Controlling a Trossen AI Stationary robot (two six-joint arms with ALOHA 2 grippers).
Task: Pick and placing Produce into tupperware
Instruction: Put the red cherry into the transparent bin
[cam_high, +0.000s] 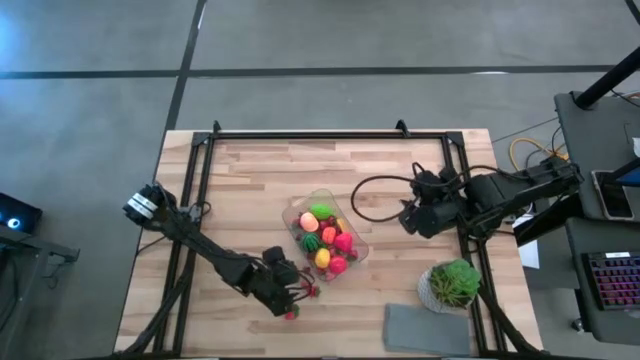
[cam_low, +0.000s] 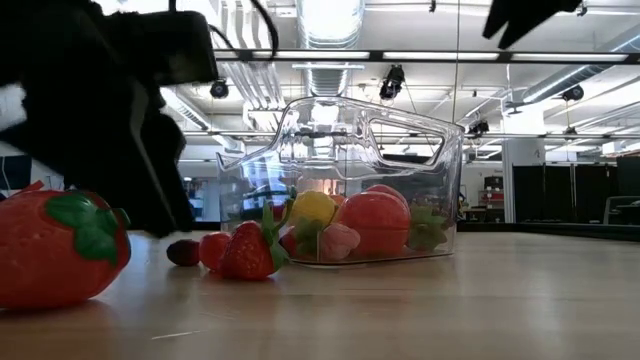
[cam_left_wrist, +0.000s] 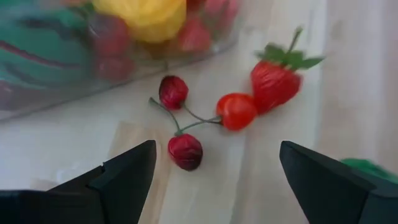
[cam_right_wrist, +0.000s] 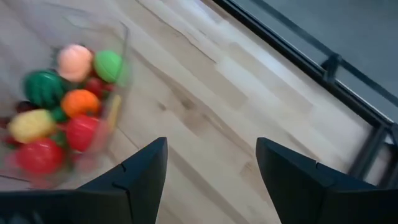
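The left tool (cam_left_wrist: 214, 171) is hanging wide open, empty, over two cherries (cam_left_wrist: 177, 124), a small tomato (cam_left_wrist: 237, 111) and a strawberry (cam_left_wrist: 274, 81) lying on the worktop (cam_high: 250, 190) just beside the tub (cam_high: 330, 237), lower centre of the high view. The tub is holding what seems most of the produce. The right tool (cam_right_wrist: 211, 165) is waiting part open at right, gripping nothing.

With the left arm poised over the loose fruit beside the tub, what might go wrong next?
1. The cherries, a small tomato and a strawberry lie close together, the cherry stems reaching the tomato; the open left gripper may nudge or drag neighbours.
2. They sit right beside the tub, so the fingers might bump its wall.
3. The tub already looks crowded; added fruit may roll out.
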